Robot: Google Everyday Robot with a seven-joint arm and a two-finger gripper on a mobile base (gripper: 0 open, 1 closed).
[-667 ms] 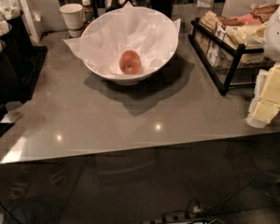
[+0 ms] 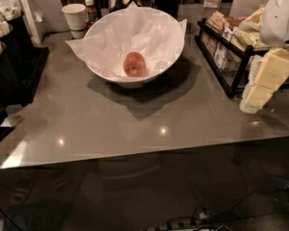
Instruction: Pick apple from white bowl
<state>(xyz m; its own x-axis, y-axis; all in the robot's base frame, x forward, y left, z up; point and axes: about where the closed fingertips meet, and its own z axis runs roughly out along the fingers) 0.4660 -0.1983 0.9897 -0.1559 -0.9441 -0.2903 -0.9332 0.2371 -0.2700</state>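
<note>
The apple [image 2: 134,64] is small, round and reddish-orange with a paler patch. It lies at the bottom of the white bowl [image 2: 156,64], which is wide, lined with crinkled white paper and stands at the back middle of the grey counter. My gripper [image 2: 254,100] hangs from the white arm at the right edge of the view, its cream-coloured end well above the counter. It is well to the right of the bowl and apart from it, and it holds nothing that I can see.
A black wire rack [image 2: 227,42] of packets stands between the gripper and the bowl. A white paper cup [image 2: 75,17] and a small bottle [image 2: 90,9] stand behind the bowl on the left. Black containers [image 2: 12,57] line the left side. The counter's front edge [image 2: 135,155] runs across the view.
The gripper has shifted slightly up and to the left at the right edge. The apple and bowl have not moved.
</note>
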